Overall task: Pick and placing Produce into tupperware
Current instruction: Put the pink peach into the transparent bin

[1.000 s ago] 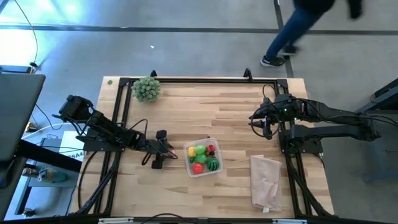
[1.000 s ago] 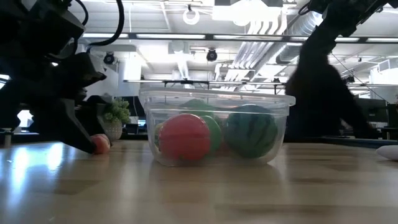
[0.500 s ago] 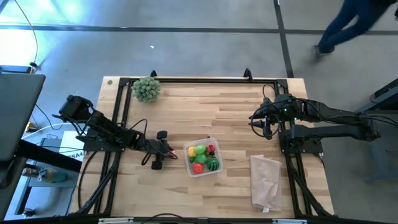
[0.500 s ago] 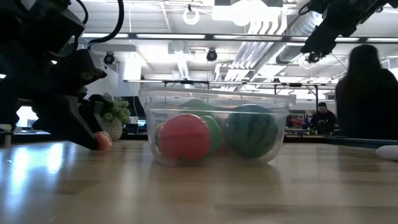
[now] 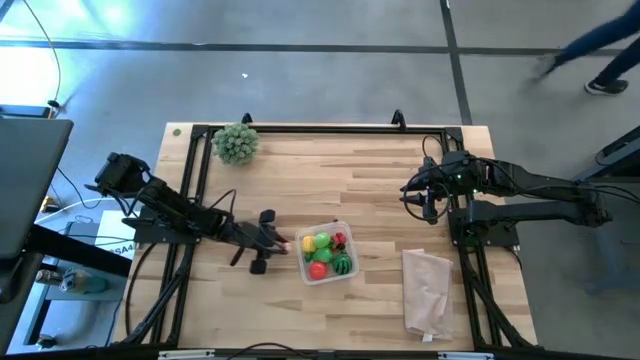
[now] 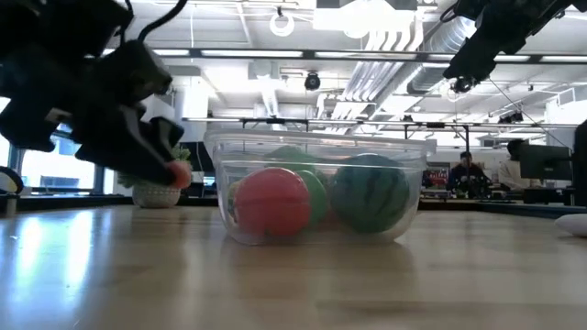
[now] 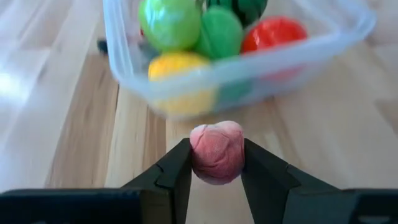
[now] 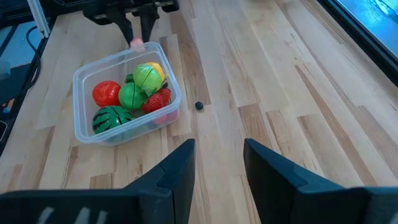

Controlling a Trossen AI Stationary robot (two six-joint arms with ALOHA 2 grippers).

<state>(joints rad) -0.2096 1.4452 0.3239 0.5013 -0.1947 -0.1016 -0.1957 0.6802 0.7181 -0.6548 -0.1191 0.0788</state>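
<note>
Pale wood planks make up your table point(image 5: 370, 175), ringed by a black frame, with grey floor beyond it and a person's legs crossing the far corner in the high view.

Your left gripper point(image 5: 277, 243) is clamped on a small pink fruit point(image 7: 216, 152); in its wrist view both fingers point(image 7: 175, 175) press the fruit's sides. In the low view the fruit point(image 6: 179, 173) hangs clear of the wood, just short of the tub's near wall. Straight ahead of the fingers sits the tub point(image 5: 327, 252), upright and open-topped. Inside it, nearest the gripper, lie a yellow piece point(image 7: 177, 65) and a lime-green one point(image 7: 169, 22); behind them a darker green ball point(image 7: 219, 32), a red ball point(image 7: 272, 33) and the striped melon point(image 8: 110, 118) at the wall farthest from the gripper. A strawberry point(image 8: 158, 99) shows among them in the right wrist view.

Left of the tub as the left gripper faces it, a tiny dark bead point(image 8: 199, 105) rests on the wood, apart from everything. Beyond the tub a pinkish bag point(image 5: 427, 288) lies flat near the table edge.

Your right gripper point(image 5: 421, 203) waits raised at the far side of the table, well apart from the tub, fingers parted and holding nothing. A bushy grey-green ball point(image 5: 236, 142) sits at the corner, well off to the left gripper's side.
</note>
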